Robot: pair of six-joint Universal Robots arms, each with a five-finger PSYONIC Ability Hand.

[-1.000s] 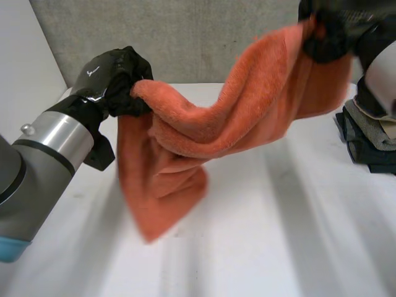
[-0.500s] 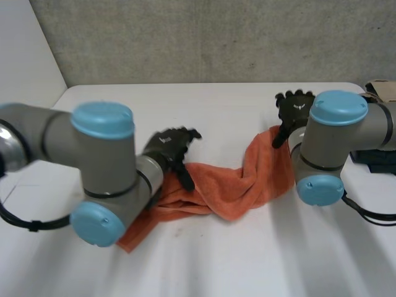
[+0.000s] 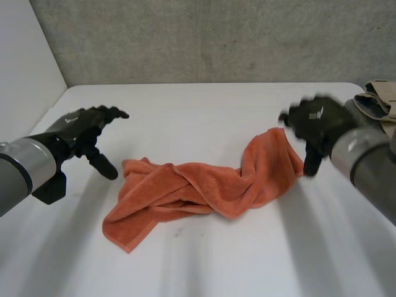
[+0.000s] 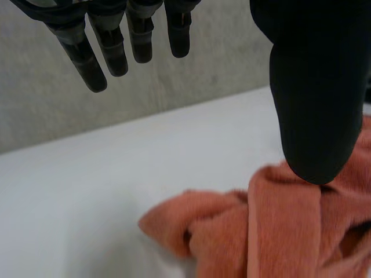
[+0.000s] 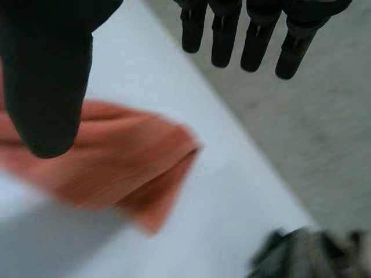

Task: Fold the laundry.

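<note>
At the left of the head view the left hand point(image 3: 83, 127) hovers over the white bench point(image 3: 198, 105), fingers straight and spread, thumb hanging down, holding nothing. It sits apart from the cloth. In its own wrist view the thumb tip is just above the cloth's bunched end, with no grip on it.

In the centre of the frame lies an orange towel point(image 3: 198, 189), crumpled into a twisted rope shape. One flat corner trails toward the lower left, and a raised fold stands at its right end.

Right of centre, the right hand point(image 3: 312, 124) is also slack and empty, fingers straight, just beside the towel's right end. I cannot tell whether the thumb brushes it.

At the far right edge sits a pile of clothes point(image 3: 377, 102).

By my reading the task is at the laying-out stage, with no fold made yet. The next move calls for each hand to pinch a corner or edge at its own end, then draw the towel apart until it lies flat.
</note>
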